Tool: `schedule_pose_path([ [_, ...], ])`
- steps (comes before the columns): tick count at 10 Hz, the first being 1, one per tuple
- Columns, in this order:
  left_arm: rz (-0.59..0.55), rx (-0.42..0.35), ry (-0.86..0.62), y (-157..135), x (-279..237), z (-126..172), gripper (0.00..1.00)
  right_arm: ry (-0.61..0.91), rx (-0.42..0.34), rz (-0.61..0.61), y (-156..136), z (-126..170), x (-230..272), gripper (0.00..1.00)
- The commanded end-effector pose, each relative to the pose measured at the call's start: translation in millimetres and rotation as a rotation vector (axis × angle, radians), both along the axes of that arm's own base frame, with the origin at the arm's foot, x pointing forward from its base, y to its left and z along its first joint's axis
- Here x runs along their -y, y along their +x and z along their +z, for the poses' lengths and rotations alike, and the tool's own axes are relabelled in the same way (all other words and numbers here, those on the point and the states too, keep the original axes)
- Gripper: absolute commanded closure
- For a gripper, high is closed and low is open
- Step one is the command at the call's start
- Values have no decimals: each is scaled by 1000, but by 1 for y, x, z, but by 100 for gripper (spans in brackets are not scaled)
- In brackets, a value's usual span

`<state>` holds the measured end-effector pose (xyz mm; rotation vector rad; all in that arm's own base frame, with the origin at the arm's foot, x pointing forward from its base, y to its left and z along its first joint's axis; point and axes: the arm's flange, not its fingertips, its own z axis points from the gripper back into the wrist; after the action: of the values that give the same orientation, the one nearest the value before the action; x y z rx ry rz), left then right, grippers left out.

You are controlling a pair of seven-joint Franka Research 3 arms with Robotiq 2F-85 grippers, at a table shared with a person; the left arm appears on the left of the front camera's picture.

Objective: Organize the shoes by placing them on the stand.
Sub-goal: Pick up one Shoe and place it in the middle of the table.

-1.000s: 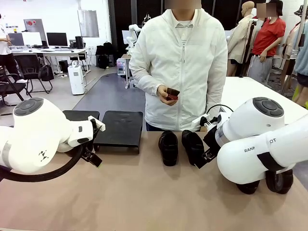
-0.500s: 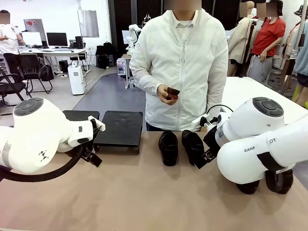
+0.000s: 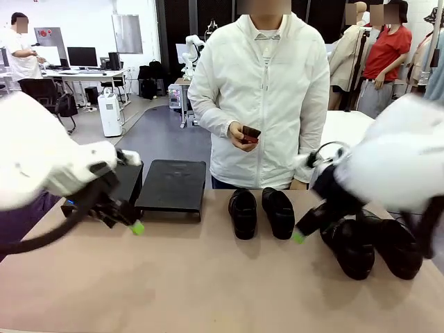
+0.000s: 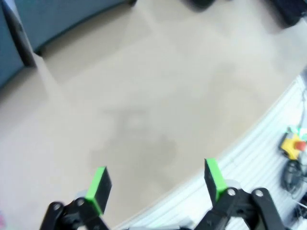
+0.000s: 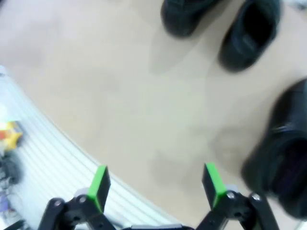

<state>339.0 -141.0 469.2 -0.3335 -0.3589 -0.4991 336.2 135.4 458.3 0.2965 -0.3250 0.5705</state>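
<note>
Two black loafers (image 3: 243,213) (image 3: 277,211) lie side by side at the table's middle, in front of the person. A second pair (image 3: 354,248) (image 3: 397,246) lies at the right. One black stand (image 3: 172,186) sits at the back left, with another stand (image 3: 129,182) partly hidden behind my left arm. My left gripper (image 3: 132,223) is moving well above the table in front of the stands; its wrist view shows it open (image 4: 156,184) over bare table. My right gripper (image 3: 300,236) hangs between the two pairs, open (image 5: 156,184), with loafers (image 5: 249,33) (image 5: 283,158) ahead of it and to its right.
The person stands at the far edge holding a small dark object (image 3: 248,134) in one hand. A yellow box with a red button (image 4: 293,143) lies below the table's near edge. Bare tabletop (image 3: 208,277) stretches across the front.
Both arms have swung and blur with motion. The right arm lifted away, uncovering the second pair at the right. The left gripper shifted slightly and its green pad now shows.
</note>
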Motion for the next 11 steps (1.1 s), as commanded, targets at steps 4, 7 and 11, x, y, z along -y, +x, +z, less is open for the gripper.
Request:
schedule_pose_path([
  [4,2,23,-262,-107,-151,106,0,239,-4,-125,-78,98,153,0],
  [7,209,58,-412,-139,-238,107,0,407,-30,-352,-86,90,243,0],
  [11,232,54,-410,-149,-250,108,0,400,-39,-384,-97,85,255,0],
])
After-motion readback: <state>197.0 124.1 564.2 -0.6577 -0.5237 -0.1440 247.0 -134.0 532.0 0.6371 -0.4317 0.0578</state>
